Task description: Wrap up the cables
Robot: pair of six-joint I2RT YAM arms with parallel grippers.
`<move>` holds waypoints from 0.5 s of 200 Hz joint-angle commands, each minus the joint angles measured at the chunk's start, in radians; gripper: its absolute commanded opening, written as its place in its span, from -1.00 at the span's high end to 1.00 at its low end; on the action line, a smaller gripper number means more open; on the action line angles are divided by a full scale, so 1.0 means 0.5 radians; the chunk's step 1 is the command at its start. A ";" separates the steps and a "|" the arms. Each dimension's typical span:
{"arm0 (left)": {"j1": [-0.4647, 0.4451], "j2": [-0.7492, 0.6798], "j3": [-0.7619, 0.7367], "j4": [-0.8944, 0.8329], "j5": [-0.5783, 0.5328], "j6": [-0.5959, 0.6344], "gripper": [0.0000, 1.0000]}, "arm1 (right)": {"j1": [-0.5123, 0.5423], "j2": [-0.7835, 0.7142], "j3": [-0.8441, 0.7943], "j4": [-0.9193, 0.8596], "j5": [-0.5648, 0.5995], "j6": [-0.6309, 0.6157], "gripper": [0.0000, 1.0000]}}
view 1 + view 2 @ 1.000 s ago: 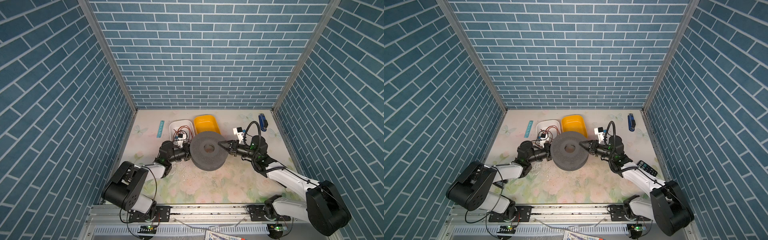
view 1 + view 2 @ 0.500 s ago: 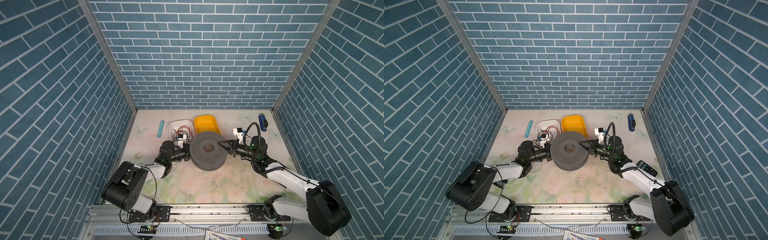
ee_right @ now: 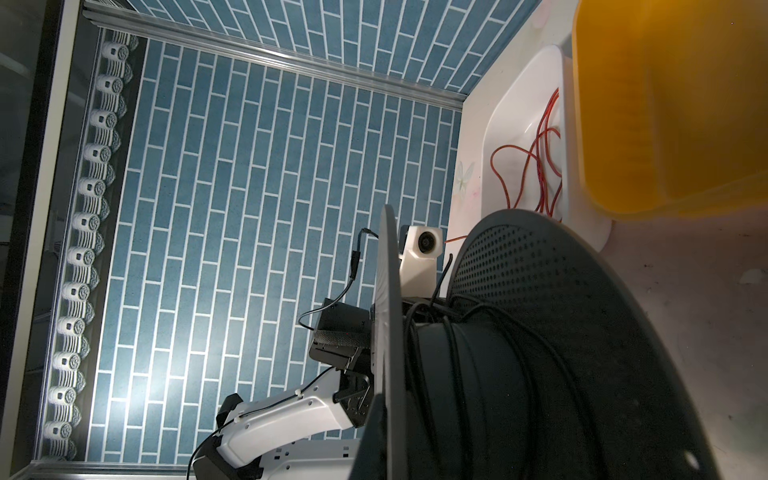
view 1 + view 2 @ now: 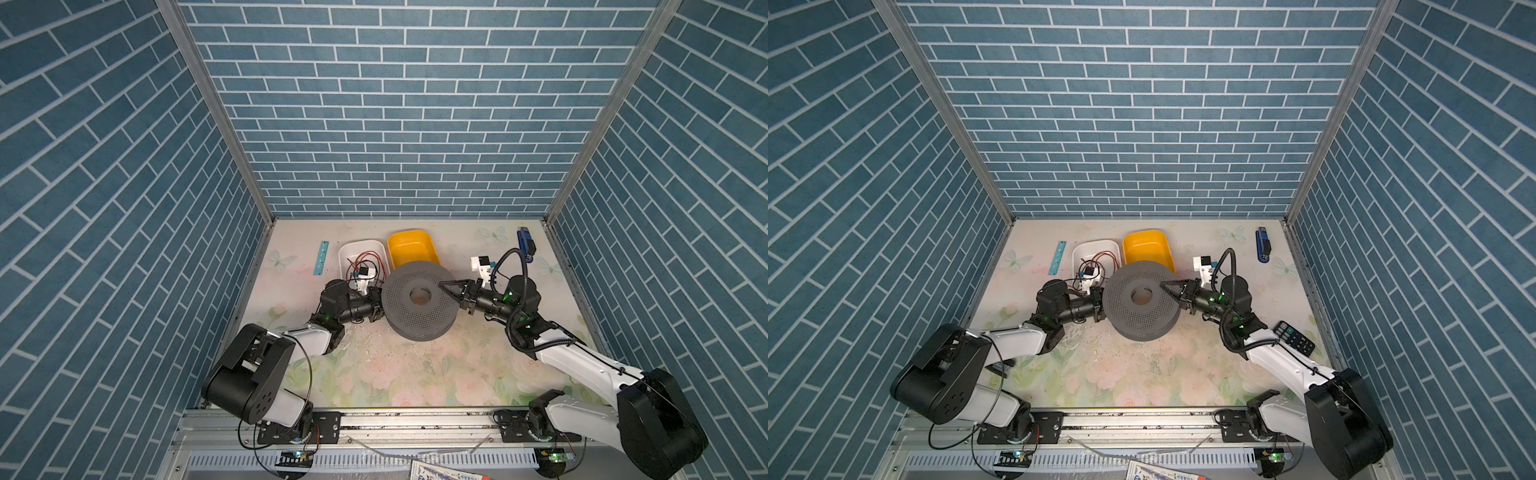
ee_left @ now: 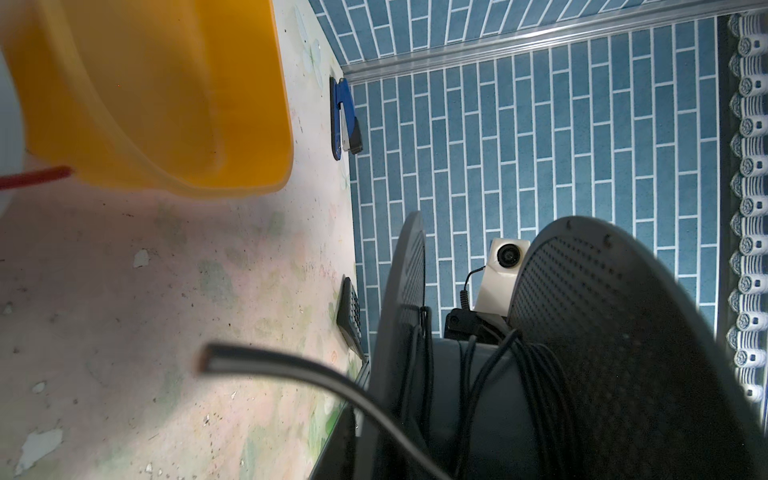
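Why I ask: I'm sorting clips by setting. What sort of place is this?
Probably a staged robot test booth, not a real room: brick-print wall panels in aluminium framing, two robot arms bolted to a front rail, and a floral-print tabletop with a spool held above it.

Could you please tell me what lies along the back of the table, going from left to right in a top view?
Light blue flat plastic strip → white rectangular plastic tray → yellow plastic tub → blue stapler.
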 commanded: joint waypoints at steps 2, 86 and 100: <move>0.023 -0.064 0.003 -0.017 0.082 0.015 0.57 | -0.075 -0.038 -0.055 0.130 0.208 -0.141 1.00; 0.029 -0.004 0.004 0.010 0.079 0.009 0.55 | -0.093 0.045 -0.077 0.323 0.184 -0.015 1.00; 0.029 0.009 -0.002 0.027 0.079 0.005 0.56 | -0.098 0.045 -0.077 0.330 0.180 -0.008 1.00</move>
